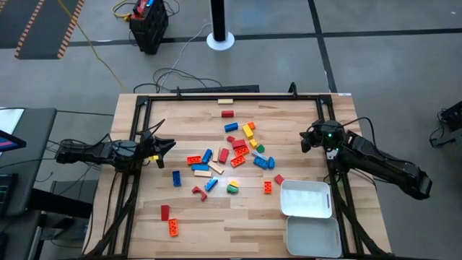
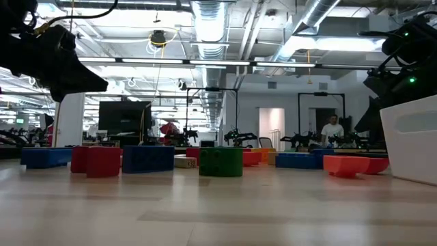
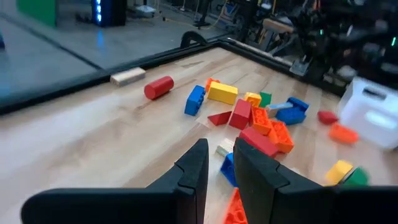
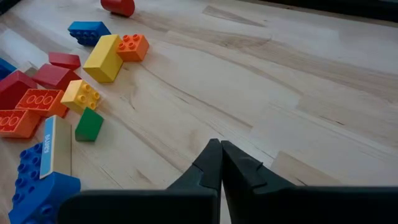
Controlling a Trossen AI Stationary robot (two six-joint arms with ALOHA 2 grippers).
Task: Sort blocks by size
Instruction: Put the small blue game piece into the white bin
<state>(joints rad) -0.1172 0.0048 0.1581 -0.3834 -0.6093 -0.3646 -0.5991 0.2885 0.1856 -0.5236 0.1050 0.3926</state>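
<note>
Your left gripper (image 1: 170,144) hangs over the table's (image 1: 144,209) left edge with its fingers (image 3: 199,171) slightly open on nothing. The blocks (image 1: 234,152) lie just beyond its tips, toward the table's middle; the nearest are an orange studded brick (image 1: 193,160) and a blue brick (image 1: 177,178), both a little apart from the fingertips (no contact that you can see).

Your right gripper (image 1: 306,141) sits at the table's right edge, its fingers (image 4: 214,163) pressed together and empty. From there the heap of blocks lies toward the table's middle, with bare wood between; the closest pieces are a green block (image 4: 89,124), a yellow studded brick (image 4: 81,94) and a blue brick (image 4: 37,180).

Outward from the heap, a red cylinder (image 1: 228,113) and a tan wooden block (image 1: 226,102) rest near the table's far edge. A red block (image 1: 164,211) and an orange brick (image 1: 173,227) lie apart near the table's front left. Two white trays (image 1: 306,198) sit at the table's front right corner, an orange brick (image 1: 268,187) just beside the nearer-to-centre one.
</note>
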